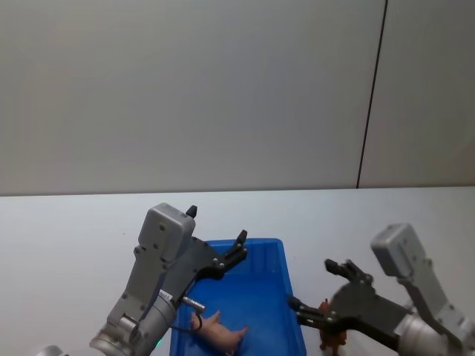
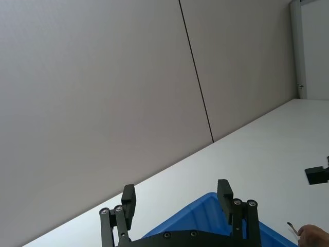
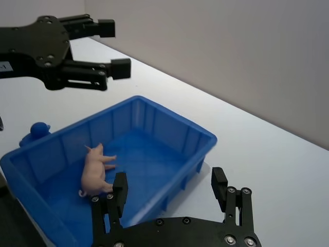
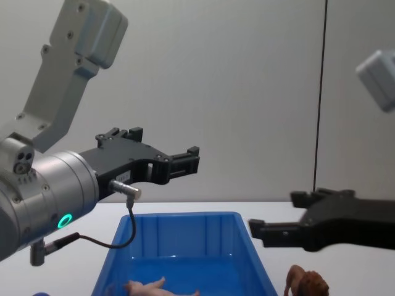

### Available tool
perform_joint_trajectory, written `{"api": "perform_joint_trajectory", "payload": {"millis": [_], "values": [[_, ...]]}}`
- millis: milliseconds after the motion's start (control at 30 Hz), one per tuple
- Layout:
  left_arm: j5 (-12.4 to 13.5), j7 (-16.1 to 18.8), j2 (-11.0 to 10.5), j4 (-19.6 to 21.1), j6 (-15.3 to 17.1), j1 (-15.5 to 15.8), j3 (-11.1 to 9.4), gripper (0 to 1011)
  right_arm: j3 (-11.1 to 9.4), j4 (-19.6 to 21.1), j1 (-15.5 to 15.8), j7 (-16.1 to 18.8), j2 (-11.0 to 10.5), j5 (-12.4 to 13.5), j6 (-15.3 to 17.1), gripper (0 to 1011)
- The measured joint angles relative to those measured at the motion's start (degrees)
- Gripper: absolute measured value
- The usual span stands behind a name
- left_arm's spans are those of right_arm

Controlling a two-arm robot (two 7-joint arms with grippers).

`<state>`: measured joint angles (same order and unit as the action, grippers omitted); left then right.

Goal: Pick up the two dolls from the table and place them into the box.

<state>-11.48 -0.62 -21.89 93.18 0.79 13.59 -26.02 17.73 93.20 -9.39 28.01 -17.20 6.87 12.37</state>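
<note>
The pale pink pig doll (image 1: 219, 332) (image 3: 95, 170) (image 4: 154, 287) lies on its side on the floor of the blue box (image 1: 286, 278) (image 3: 154, 110) (image 4: 185, 216). On the white table (image 1: 74, 237), just right of the box, stands the brown lion doll (image 1: 332, 337) (image 4: 305, 282). My right gripper (image 1: 310, 282) (image 3: 169, 182) (image 4: 278, 213) hovers open above the lion, clear of it. High over the box, my left gripper (image 1: 217, 225) (image 2: 176, 193) (image 4: 165, 145) is open and holds nothing.
A dark blue rounded lump (image 3: 37, 129) sits on the table against the box's far outer side from the right arm. White tabletop stretches behind the box up to a plain grey wall.
</note>
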Motion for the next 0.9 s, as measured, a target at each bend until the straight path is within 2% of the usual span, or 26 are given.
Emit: {"api": "perform_joint_trajectory", "payload": {"millis": [33, 367, 633, 900], "values": [[0.00, -0.01, 0.00, 0.00, 0.00, 0.00, 0.00, 1001, -0.29, 0.84, 1.28, -1.19, -0.88, 0.59, -0.06, 1001], [0.00, 0.00, 0.00, 0.00, 0.00, 0.00, 0.00, 1001, -1.39, 3.26, 5.60, -5.07, -3.84, 3.38, 0.52, 1001], [0.00, 0.00, 0.00, 0.00, 0.00, 0.00, 0.00, 1001, -1.68, 3.04, 7.08, -6.18, -4.78, 4.87, 1.88, 1001], [0.00, -0.01, 0.00, 0.00, 0.00, 0.00, 0.00, 1001, -1.34, 0.83, 7.12, -5.61, -4.54, 5.17, 2.98, 1001]]}}
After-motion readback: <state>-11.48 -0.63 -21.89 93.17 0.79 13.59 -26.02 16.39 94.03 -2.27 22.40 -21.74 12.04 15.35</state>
